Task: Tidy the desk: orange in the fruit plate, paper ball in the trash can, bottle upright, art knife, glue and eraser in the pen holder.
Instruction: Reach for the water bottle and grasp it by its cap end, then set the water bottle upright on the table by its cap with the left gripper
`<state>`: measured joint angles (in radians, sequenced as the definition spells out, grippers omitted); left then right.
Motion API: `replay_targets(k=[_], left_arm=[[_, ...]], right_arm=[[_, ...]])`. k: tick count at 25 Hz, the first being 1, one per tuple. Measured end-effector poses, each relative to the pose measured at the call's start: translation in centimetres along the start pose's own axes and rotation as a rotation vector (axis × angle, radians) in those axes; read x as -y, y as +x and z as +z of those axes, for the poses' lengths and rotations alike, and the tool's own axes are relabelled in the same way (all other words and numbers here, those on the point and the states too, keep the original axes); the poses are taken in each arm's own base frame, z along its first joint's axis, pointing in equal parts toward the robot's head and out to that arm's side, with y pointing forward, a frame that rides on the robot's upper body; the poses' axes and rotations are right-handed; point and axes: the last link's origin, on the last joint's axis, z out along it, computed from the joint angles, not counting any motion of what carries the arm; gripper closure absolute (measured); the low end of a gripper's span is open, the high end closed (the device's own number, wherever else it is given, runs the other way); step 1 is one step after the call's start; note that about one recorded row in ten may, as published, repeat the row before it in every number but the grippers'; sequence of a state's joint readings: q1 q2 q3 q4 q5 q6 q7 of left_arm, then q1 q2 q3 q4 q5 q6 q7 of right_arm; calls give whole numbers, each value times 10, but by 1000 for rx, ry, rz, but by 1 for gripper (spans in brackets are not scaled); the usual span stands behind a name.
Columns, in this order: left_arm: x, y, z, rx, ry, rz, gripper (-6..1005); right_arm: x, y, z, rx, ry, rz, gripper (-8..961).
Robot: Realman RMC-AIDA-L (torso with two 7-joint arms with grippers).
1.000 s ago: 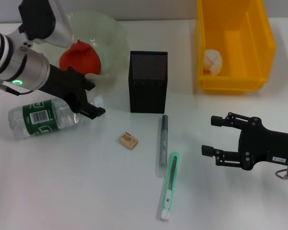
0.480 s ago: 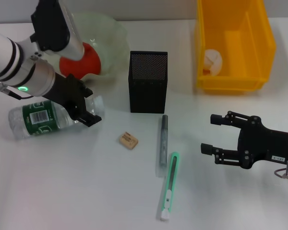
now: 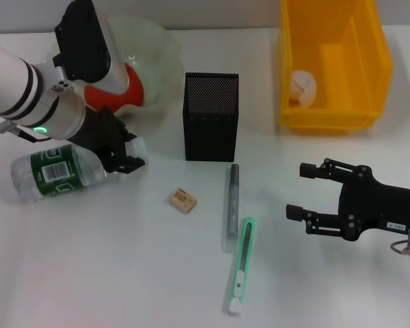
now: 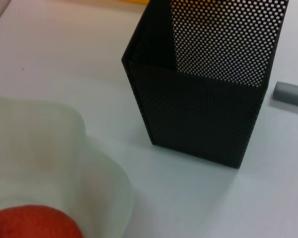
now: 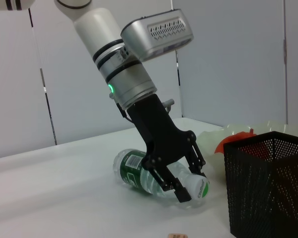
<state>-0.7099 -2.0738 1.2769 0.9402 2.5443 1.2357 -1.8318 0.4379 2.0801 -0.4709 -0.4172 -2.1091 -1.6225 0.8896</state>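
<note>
A clear bottle [image 3: 55,174] with a green label lies on its side at the left. My left gripper [image 3: 128,160] is closing, its fingers straddling the bottle's neck end; the right wrist view shows the gripper [image 5: 181,181] over the bottle [image 5: 139,171]. The orange [image 3: 126,85] sits in the pale green fruit plate [image 3: 157,48]. The paper ball [image 3: 303,85] lies in the yellow bin [image 3: 369,68]. A tan eraser [image 3: 182,201], a grey glue stick [image 3: 231,205] and a green art knife [image 3: 240,266] lie in front of the black mesh pen holder [image 3: 211,116]. My right gripper [image 3: 304,191] is open and empty at the right.
The left wrist view shows the pen holder [image 4: 203,99], the plate's rim [image 4: 64,148], the orange [image 4: 30,223] and the glue stick's end [image 4: 290,94]. The pen holder stands between the plate and the bin.
My left gripper has moved down and toward the bottle's neck, now straddling it. The bottle has shifted slightly. The right arm has not moved.
</note>
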Motion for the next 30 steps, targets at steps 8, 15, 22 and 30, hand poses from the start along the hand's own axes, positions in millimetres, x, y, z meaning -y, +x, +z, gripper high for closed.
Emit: replay_targets(k=[8,15,22,30], left_arm=[[-4,7,-7,-57,-27,-10,559],[-5,3,-29,-179,-17,-51,559],[-4,-7,-47,-315,-30,-107,559],[-7,-34,-63,-537,-4,-176,559]], right_arm=[[0,0,0,0,1,2,154],[0,1,-1,0,1,1,153],[-1,0,0,-1,-5,-2,153],[0,-1,1,-4,-10,-8,153]])
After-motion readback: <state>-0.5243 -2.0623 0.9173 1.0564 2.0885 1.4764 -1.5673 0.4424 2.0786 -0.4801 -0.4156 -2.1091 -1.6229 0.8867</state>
